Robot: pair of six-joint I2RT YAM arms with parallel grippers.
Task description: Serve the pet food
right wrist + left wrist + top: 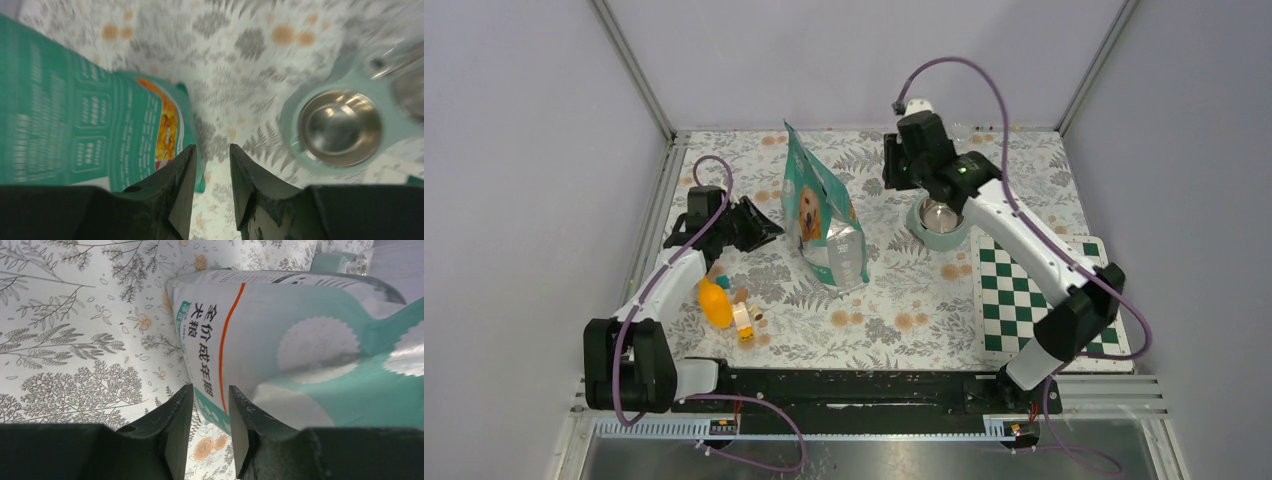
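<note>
Floral tablecloth [894,300], pet food bag [824,215] upright mid-table. Left gripper [210,390] facing bag, fingers apart, empty. Right gripper [210,150] between bag and steel bowl [340,127], apart, empty.

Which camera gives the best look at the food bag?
Top external: the whole bag stands in view, dog picture showing. Left wrist sees only a close-up part of its side; right wrist, a blurred printed panel.
</note>
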